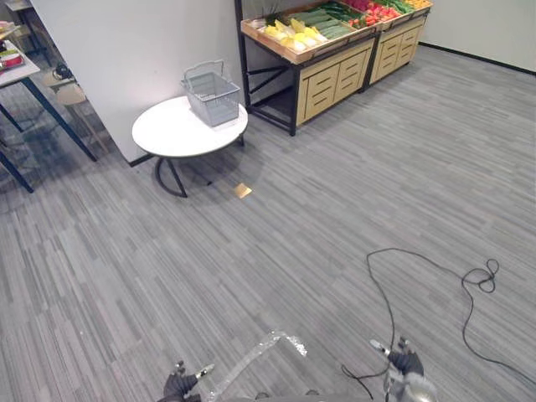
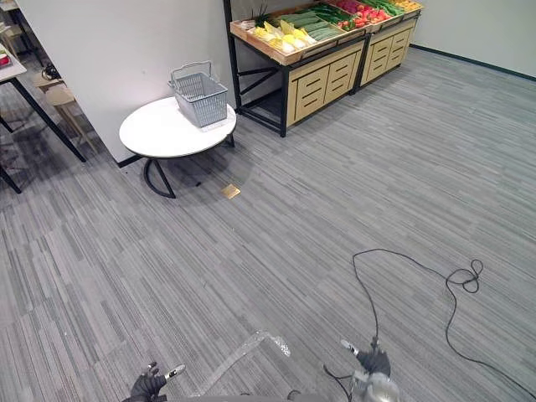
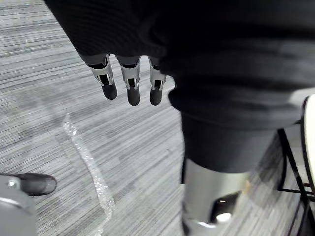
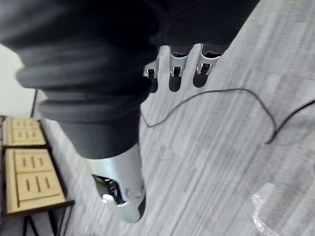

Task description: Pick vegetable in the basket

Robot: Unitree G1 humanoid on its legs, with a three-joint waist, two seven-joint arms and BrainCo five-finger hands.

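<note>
A grey wire basket stands on the round white table at the upper left, by the white wall. Behind it, a wooden produce stand carries yellow, green and red vegetables in its top trays. My left hand hangs low at the bottom edge, far from the table. Its fingers are straight and hold nothing. My right hand hangs at the bottom right with relaxed fingers, also empty.
A strip of clear plastic wrap lies on the grey plank floor between my hands. A small brown square lies on the floor near the table. Dark-legged tables and a stool stand at the far left.
</note>
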